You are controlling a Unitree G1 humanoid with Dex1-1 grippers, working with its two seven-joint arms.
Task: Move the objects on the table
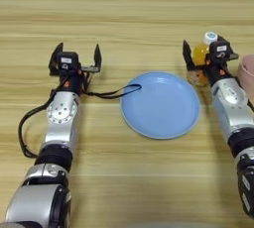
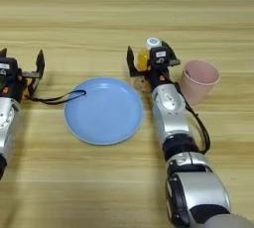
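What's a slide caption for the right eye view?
Right tool around the orange-juice bottle, between blue plate and pink cup.

The light is bright and even, falling from above across the whole table, with no dark corners. Shadows are soft and short: a faint grey rim lies under the lower edge of the blue plate, and pale smudges sit beside the left arm and the right arm. The silver arm shells carry mild white highlights, and the plate has a dull sheen without hard glare. The orange bottle glows where light passes through it. The plank lines run nearly straight to the edges.
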